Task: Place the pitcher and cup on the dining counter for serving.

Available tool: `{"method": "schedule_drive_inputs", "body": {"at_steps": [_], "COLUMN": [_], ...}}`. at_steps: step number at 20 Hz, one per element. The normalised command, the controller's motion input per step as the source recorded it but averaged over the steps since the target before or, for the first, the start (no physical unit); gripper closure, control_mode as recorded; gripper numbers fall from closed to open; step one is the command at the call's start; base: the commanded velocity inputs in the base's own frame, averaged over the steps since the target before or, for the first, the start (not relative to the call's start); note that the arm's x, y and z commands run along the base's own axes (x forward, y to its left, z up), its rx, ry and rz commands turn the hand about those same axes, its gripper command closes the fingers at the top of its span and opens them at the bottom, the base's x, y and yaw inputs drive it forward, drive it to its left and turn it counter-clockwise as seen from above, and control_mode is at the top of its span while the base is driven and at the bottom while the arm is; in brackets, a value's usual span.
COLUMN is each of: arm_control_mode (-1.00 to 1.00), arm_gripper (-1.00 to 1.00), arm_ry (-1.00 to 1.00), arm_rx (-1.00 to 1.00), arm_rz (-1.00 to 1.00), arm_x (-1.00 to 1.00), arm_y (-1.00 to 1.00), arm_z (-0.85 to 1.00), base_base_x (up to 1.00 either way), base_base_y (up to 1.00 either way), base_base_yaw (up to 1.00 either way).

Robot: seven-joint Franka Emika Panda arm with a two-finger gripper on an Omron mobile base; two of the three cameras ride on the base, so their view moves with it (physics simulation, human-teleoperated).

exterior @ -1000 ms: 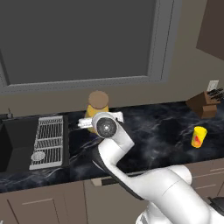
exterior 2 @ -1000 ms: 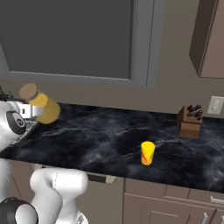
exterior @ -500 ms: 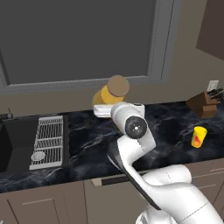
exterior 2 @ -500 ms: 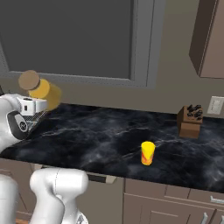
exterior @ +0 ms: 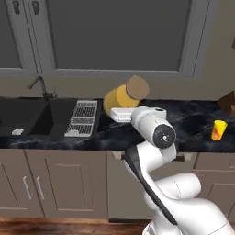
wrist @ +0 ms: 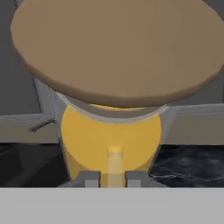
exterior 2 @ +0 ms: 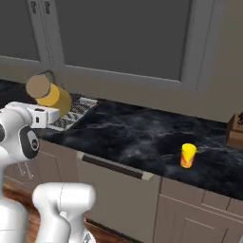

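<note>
We see the gripper (wrist: 112, 178) clamped on the thin side handle of the pitcher (exterior: 120, 96), its two finger tips (wrist: 91, 179) pressed close on either side of that handle in the hand view. The pitcher is held up off the black counter (exterior: 193, 120), tilted well over, with its round tan lid (exterior: 137, 86) pointing up and to the right in the left base view. In the right base view the pitcher (exterior 2: 53, 95) hangs above the counter's left end, lid (exterior 2: 38, 86) toward the upper left, close over the ridged drain rack (exterior 2: 73, 114). The yellow liquid fills the glass body (wrist: 109, 135) in the hand view, below the wide lid (wrist: 118, 48).

The cup (exterior: 219, 130) stands upright on the same counter, well apart from the pitcher, near the right side of the left base view. In the right base view the cup (exterior 2: 188, 155) stands near the counter's front edge. The sink (exterior: 27, 117) with its faucet (exterior: 40, 86) lies left of the drain rack (exterior: 83, 118).
</note>
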Motion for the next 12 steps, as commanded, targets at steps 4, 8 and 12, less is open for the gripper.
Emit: {"method": "schedule_drive_inputs", "body": {"at_steps": [4, 8, 12], "arm_control_mode": [1.00, 1.00, 1.00], "arm_gripper": [1.00, 1.00, 1.00], "arm_ry": [0.00, 0.00, 0.00], "arm_rx": [0.00, 0.00, 0.00], "arm_rz": [0.00, 0.00, 0.00], "arm_x": [0.00, 0.00, 0.00], "arm_y": [0.00, 0.00, 0.00], "arm_z": [0.00, 0.00, 0.00], "base_base_x": [-0.72, -0.38, -0.19], "base_base_y": [0.03, 0.25, 0.37], "base_base_yaw": [0.91, 1.00, 1.00]}}
